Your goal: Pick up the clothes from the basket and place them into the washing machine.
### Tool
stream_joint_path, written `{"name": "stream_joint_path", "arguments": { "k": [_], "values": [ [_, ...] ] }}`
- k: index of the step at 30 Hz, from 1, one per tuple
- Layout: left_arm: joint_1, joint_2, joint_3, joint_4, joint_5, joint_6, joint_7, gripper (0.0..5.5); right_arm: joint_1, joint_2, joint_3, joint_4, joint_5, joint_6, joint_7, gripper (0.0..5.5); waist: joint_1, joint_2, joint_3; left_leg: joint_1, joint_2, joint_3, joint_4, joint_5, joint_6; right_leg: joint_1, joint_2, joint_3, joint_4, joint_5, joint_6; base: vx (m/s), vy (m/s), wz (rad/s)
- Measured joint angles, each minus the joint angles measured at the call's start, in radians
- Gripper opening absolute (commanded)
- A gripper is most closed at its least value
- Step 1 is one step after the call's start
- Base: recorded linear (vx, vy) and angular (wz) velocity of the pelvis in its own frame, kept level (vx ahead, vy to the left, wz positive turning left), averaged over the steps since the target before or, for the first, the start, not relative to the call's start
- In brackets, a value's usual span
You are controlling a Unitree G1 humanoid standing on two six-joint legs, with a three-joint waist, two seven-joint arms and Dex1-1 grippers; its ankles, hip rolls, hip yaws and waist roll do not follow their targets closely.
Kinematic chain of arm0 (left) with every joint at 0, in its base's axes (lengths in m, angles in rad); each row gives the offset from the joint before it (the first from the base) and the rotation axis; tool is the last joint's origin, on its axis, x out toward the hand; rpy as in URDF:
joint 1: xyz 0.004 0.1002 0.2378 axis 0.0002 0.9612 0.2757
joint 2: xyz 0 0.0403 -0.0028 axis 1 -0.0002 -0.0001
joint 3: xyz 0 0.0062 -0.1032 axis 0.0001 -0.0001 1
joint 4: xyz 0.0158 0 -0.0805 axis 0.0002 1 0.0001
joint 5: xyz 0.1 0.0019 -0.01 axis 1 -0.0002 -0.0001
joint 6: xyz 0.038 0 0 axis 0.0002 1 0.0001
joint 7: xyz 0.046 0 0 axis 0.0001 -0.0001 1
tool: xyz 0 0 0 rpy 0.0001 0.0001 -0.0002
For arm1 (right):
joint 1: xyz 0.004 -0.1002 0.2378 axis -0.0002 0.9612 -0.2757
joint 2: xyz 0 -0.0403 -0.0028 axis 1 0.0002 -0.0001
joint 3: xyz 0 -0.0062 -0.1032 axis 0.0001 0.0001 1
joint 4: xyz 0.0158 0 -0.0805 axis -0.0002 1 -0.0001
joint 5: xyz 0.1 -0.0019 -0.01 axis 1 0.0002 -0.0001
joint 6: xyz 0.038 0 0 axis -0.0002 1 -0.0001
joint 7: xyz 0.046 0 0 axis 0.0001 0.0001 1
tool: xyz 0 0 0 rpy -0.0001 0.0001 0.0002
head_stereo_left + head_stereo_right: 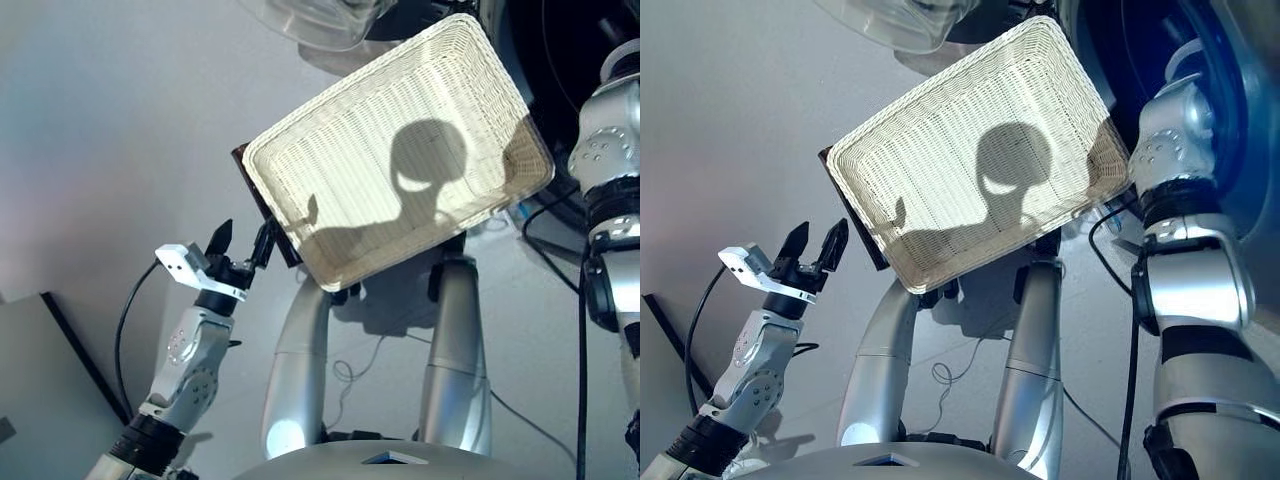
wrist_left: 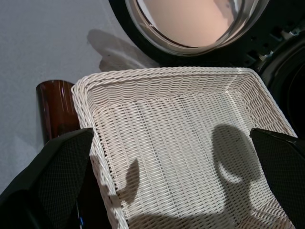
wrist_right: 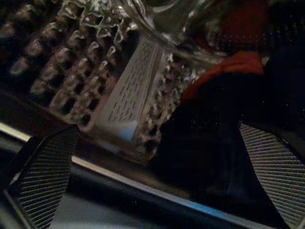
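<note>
A red cloth (image 3: pixel 238 64) and a dark cloth (image 3: pixel 209 143) lie inside the washing machine's (image 1: pixel 1230 120) perforated drum (image 3: pixel 71 62), where the right gripper (image 3: pixel 157 191) reaches in with fingers apart, holding nothing. The wicker basket (image 1: pixel 300 140) sits just beside the machine. The left gripper (image 1: pixel 812 245) hovers near the basket's dark bar (image 1: pixel 262 205), fingers open.

Right gripper (image 3: pixel 157 191) out of sight in both eye views, arm cut off at the right edge. Dark cloth heap (image 3: pixel 214 143) in the perforated steel drum (image 3: pixel 71 62) too dim to split into black and navy; red cloth (image 3: pixel 224 67) half buried behind it. Round glass door (image 1: pixel 320 20) cropped at the far edge. Dark bar (image 1: pixel 262 210) mostly hidden behind the cream-white wicker basket (image 1: pixel 400 150).
</note>
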Motion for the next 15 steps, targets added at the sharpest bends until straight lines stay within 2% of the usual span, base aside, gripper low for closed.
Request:
{"name": "stream_joint_path", "arguments": {
  "k": [3,8,15],
  "values": [
    [0.007,0.0,0.002,0.007,0.001,0.0,0.001,5.5,0.08,0.038,-0.004,-0.071,-0.02,-0.003,-0.001,5.5,-0.001,-0.021,-0.011,0.003,0.005,0.0,-0.007,0.0,-0.004,0.001,0.004,-0.003,-0.004,0.002,0.0,0.0,0.0,0.0],
    [0.01,-0.002,0.018,0.016,0.003,0.0,0.001,5.5,0.158,0.026,0.015,-0.154,-0.121,0.019,-0.002,5.5,0.0,-0.021,-0.011,0.017,0.006,0.001,-0.016,0.0,-0.007,0.01,0.005,-0.004,-0.005,0.001,-0.004,0.0,0.0,0.0],
    [0.025,-0.017,0.042,0.032,0.005,0.0,-0.001,5.5,0.247,0.003,0.057,-0.215,-0.161,0.061,-0.001,5.5,0.009,-0.018,-0.013,0.094,0.011,-0.002,-0.09,0.015,-0.032,0.066,0.004,-0.019,-0.031,-0.007,-0.024,0.0,0.0,0.0]
  ]
}}
